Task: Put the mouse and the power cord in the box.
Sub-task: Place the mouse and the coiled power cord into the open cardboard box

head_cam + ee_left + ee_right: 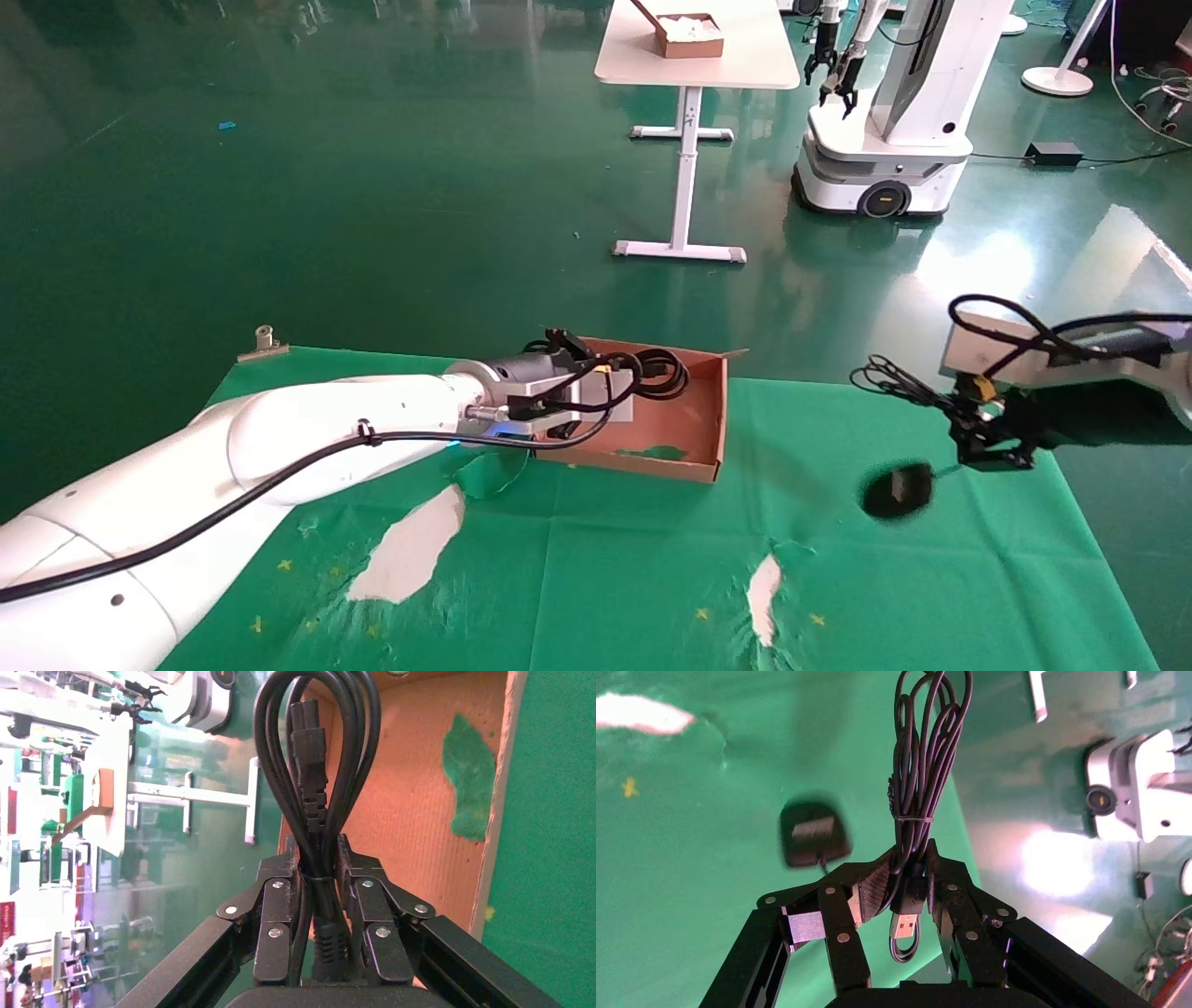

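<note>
- The left tool pinches the power cord at its tie, loops hanging over the box — lower it well inside before releasing.
- The right tool clamps the mouse by its bundled wire above the tabletop, right of the box; the mouse dangles — carry it slowly.

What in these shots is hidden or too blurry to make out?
- Head view: the left gripper is hidden behind its own wrist and the power cord.
- Head view: the mouse hangs blurred; details unreadable.
- Left wrist view: the box is cut by the frame edge; the cord's pronged plug is unseen.
</note>
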